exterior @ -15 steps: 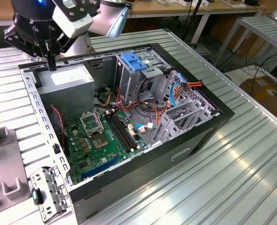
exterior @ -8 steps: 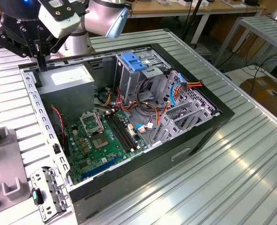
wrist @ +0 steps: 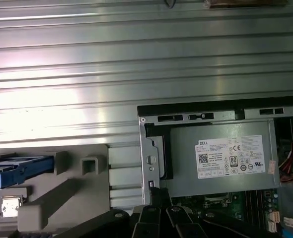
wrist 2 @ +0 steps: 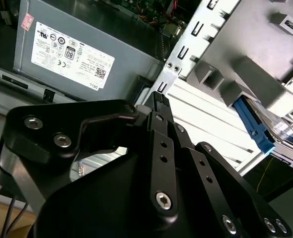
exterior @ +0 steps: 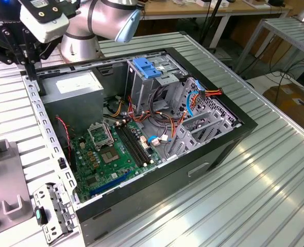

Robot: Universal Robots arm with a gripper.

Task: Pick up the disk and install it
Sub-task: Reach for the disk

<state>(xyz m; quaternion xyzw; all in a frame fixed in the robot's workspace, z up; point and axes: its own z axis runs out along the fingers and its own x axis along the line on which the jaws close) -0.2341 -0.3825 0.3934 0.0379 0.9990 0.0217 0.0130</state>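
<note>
The disk (wrist: 18, 170) lies in a grey fixture (wrist: 79, 186) beside the open computer case (exterior: 214, 149), its blue side rail facing out. In the second wrist view the disk (wrist 2: 258, 130) shows the same blue rail at the fixture's edge. My gripper (exterior: 32, 77) hangs over the rear corner of the case, by the power supply (exterior: 72, 85). In both wrist views the gripper (wrist 2: 156, 101) (wrist: 159, 192) is shut with nothing between its fingers. It is apart from the disk, with the case's metal edge below it.
Inside the case are a green motherboard (exterior: 116, 149), coloured cables, and a metal drive cage (exterior: 157, 85) with a blue latch (exterior: 147, 67). The grey fixture (exterior: 2, 170) lies on the exterior view's left. The ribbed metal table (exterior: 255, 190) runs around the case.
</note>
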